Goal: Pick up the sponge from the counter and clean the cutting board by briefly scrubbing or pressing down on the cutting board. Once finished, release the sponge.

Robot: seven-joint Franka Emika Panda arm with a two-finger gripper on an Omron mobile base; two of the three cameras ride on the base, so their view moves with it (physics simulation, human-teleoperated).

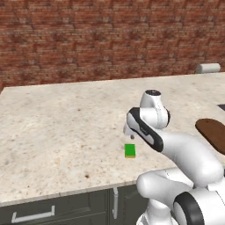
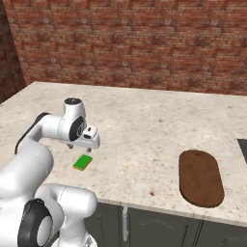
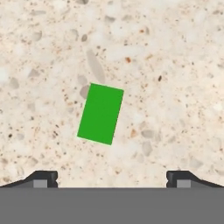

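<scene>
**Claw above sponge, no contact**

My gripper (image 3: 112, 178) hangs over the counter (image 1: 52, 127) with its fingers spread wide and nothing held. The sponge (image 3: 100, 114) lies flat on the stone directly beneath, untouched. The cutting board (image 2: 200, 177) lies well apart, to my right.

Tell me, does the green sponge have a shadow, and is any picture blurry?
Hand view: the sponge looks flat and sharp, with faint grey smudges above it on the counter. Left and right base views: crisp, evenly lit, no glare; no clear shadow under the sponge.
</scene>
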